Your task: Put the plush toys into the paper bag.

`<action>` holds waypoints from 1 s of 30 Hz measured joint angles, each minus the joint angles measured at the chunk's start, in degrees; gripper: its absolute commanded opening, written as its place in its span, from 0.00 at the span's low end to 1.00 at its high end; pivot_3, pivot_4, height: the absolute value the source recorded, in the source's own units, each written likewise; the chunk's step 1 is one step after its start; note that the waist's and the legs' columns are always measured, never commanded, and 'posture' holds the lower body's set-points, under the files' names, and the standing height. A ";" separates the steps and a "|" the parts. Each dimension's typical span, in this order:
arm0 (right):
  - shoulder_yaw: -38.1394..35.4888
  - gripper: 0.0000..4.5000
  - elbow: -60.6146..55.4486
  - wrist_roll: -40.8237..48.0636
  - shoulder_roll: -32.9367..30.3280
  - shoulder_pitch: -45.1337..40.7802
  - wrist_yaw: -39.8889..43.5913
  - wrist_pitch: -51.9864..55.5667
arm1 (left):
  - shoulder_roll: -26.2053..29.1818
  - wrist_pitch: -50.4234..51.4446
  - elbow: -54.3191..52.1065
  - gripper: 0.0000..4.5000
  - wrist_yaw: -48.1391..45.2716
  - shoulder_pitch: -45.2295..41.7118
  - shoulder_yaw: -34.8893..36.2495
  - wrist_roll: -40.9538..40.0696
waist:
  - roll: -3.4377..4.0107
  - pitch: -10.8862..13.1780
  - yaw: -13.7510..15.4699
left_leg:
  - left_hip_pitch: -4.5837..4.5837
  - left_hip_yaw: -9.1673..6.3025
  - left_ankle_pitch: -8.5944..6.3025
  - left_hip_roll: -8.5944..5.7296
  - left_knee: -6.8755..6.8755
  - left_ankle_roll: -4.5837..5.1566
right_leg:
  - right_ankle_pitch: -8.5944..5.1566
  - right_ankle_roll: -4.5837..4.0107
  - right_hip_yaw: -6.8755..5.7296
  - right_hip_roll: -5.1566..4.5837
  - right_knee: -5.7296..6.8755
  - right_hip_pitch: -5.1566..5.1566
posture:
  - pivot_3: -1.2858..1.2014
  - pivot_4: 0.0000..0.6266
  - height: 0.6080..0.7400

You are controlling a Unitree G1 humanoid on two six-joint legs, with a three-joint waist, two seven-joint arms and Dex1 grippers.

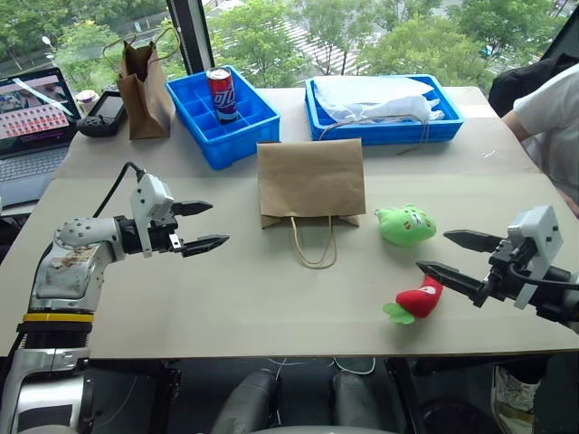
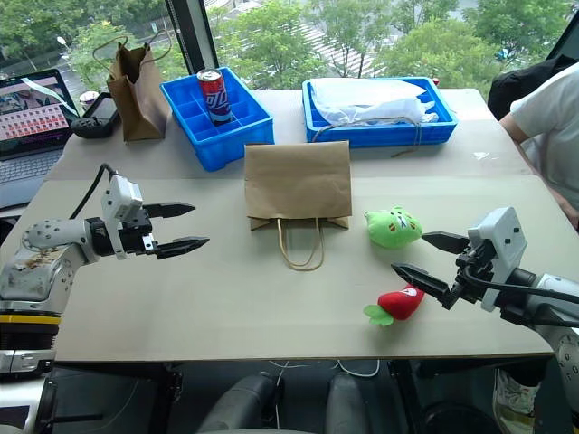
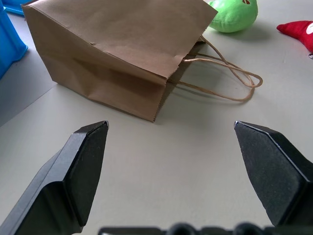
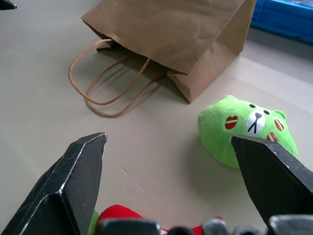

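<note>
The paper bag (image 1: 310, 179) lies flat in the middle of the table, its mouth and string handles (image 1: 313, 242) toward me. To its right sits the green plush toy (image 1: 406, 224), face up. Nearer me lies the red plush toy (image 1: 416, 301) with green leaves. My right gripper (image 1: 446, 255) hovers open just right of the two toys, pointing left, with nothing between its fingers. Left of the bag, my left gripper (image 1: 204, 225) is held open and empty, pointing right toward it. The left wrist view has the bag (image 3: 117, 54) ahead; the right wrist view has the green toy (image 4: 247, 128) close.
At the back stand a blue divided bin (image 1: 223, 115) holding a red can (image 1: 222, 93), a blue tray (image 1: 384, 109) with white cloth, and a narrow darker paper bag (image 1: 145, 89). A laptop (image 1: 34, 117) sits far left. A person's sleeve (image 1: 549, 113) is at the right edge.
</note>
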 measured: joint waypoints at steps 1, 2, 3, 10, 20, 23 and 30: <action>0.00 1.00 0.00 0.00 0.00 0.00 0.00 0.00 | 0.00 0.00 0.00 0.98 0.00 0.00 0.00 -0.03 | 0.00 0.00 0.00 | 0.00 0.00 0.00 0.00 0.00 0.00 | 0.00 0.00 0.00 0.00 0.00 0.00 | 0.52 0.24 1.00; -0.02 1.00 -0.06 0.11 -0.05 0.01 -0.03 0.11 | 0.07 -0.05 0.09 0.98 -0.20 -0.10 -0.08 -0.03 | 0.00 0.00 0.01 | 0.00 0.00 0.00 0.00 0.00 0.00 | 0.00 0.00 0.00 0.00 0.00 0.00 | 0.52 0.24 1.00; -0.13 1.00 -0.45 0.57 -0.28 0.13 -0.18 0.81 | 0.36 -0.18 0.94 0.98 -1.53 -0.71 -0.53 -0.01 | 0.00 0.00 0.03 | -0.01 0.00 0.00 0.00 0.00 0.00 | 0.00 0.00 0.00 0.00 0.02 -0.01 | 0.52 0.24 1.00; -3.33 1.00 -13.99 13.97 -9.98 -4.69 -2.70 12.38 | 1.28 -8.51 5.56 0.98 -9.99 -17.59 -5.74 3.68 | -0.02 0.01 0.26 | -0.09 -0.04 -0.01 0.00 0.11 0.01 | 0.09 0.08 -0.12 -0.04 -0.18 0.13 | 0.52 0.24 1.00; -3.79 1.00 -19.02 35.54 -13.21 -7.75 -20.50 21.41 | -5.26 -28.93 17.43 0.98 -10.18 -25.11 -15.52 16.35 | -0.05 0.02 0.06 | -0.46 0.00 0.00 -0.01 0.45 0.03 | 0.16 0.15 -0.14 -0.10 -0.23 -0.04 | 0.52 0.24 1.00; -0.06 1.00 -21.37 43.73 -14.81 -7.86 -27.17 21.23 | -10.10 -39.00 22.06 0.98 -9.44 -27.51 -18.86 20.42 | -0.05 0.02 0.24 | -0.48 0.01 -0.17 -0.07 0.56 0.36 | 0.31 0.33 -0.12 -0.15 -0.39 0.08 | 0.52 0.24 1.00; 3.87 1.00 -22.76 49.88 -16.24 -6.31 -38.49 19.38 | -16.79 -63.15 40.53 0.98 -1.23 -33.32 -25.95 32.69 | -0.09 0.05 0.25 | -0.56 0.13 -0.07 -0.09 0.58 0.48 | 0.51 0.44 -0.06 -0.16 -0.52 0.04 | 0.52 0.24 1.00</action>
